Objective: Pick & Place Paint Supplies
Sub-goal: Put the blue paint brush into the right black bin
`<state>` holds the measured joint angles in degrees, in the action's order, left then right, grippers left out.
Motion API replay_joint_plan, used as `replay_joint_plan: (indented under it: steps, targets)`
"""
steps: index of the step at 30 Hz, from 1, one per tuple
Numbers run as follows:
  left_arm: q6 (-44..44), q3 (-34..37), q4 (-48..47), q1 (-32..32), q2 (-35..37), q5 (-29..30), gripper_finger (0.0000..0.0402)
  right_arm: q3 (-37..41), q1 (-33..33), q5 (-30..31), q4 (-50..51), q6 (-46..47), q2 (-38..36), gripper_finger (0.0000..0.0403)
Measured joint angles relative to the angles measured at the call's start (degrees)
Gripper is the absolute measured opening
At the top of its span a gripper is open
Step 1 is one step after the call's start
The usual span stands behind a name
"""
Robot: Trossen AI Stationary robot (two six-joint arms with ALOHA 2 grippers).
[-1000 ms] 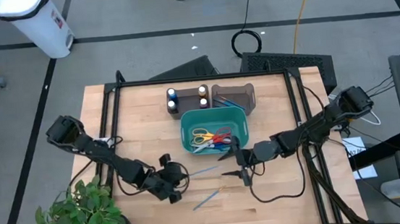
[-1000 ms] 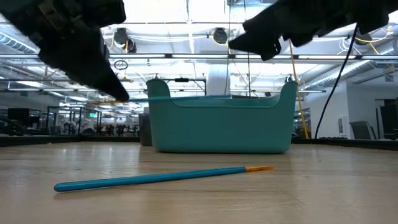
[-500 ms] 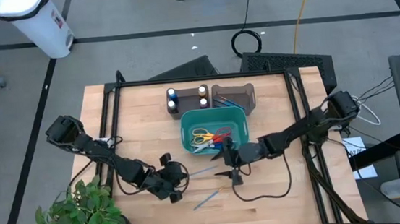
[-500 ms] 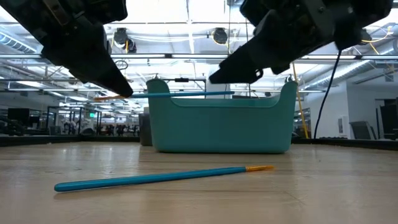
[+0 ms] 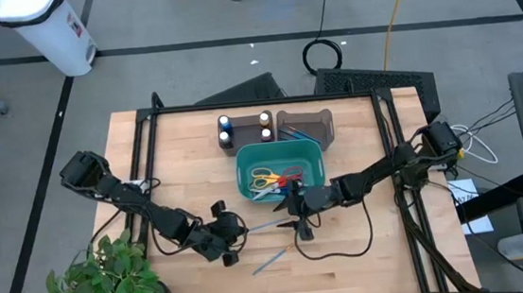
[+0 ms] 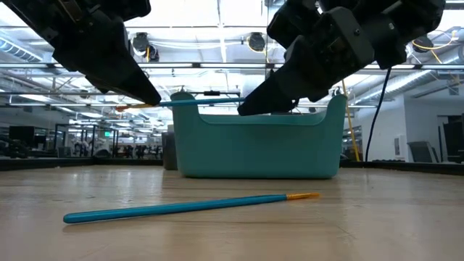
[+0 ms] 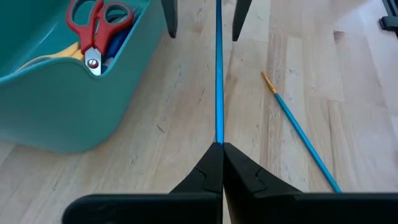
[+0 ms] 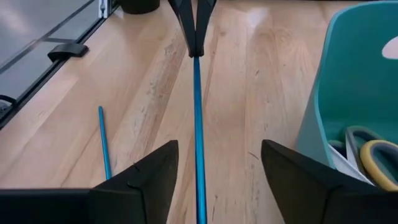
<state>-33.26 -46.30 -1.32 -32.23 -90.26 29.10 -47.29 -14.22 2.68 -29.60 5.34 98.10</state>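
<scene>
Holding one brush [image 7: 218, 81] pinched shut in midair, the left pincer [image 7: 222, 163] offers it to the open right pincer [image 8: 198, 177], while another brush [image 5: 270, 260] lies unpicked on the worktop [image 5: 366, 261].

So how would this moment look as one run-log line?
left gripper: shut on blue paintbrush | right gripper: open around its far end | handover pending

Open right gripper [image 8: 214, 168] straddles the blue paintbrush [image 8: 198, 124] beside teal bin [image 8: 348, 93].
</scene>
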Motion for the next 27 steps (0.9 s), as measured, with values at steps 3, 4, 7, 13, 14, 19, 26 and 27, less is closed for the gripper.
replay_joint_plan:
  steps: [3,4,7,13,14,19,26,27]
  targets:
    - [0.0,0.0,0.1,0.0,0.0,0.0,0.0000,0.0,0.0,0.0,0.7,0.0,0.0,0.0199]
    - [0.0,0.0,0.2,0.0,0.0,0.0,0.0000,0.0,0.0,0.0,1.4,-0.1,0.0,0.0191]
    - [0.0,0.0,0.3,0.0,0.0,0.0,0.0000,0.0,0.0,0.0,3.2,-0.4,0.0,0.0168]
    - [0.1,0.0,0.3,0.0,0.0,0.0,0.0000,0.0,0.0,0.0,3.1,-0.4,0.0,0.0125]
    - [0.2,0.0,0.3,0.0,0.0,0.0,0.0000,0.0,0.0,0.0,3.1,-0.4,0.0,0.0119]
    - [0.4,0.0,0.3,0.0,0.0,0.0,0.0000,0.0,0.0,0.0,3.1,-0.4,0.0,0.0090]
    - [0.4,0.0,0.3,0.0,0.1,0.0,0.0000,0.0,0.4,-3.9,2.9,-0.9,0.0,0.0054]
    - [0.4,0.0,0.3,0.0,0.1,0.0,0.0000,0.0,0.6,-5.1,2.9,-1.2,0.0,0.0049]
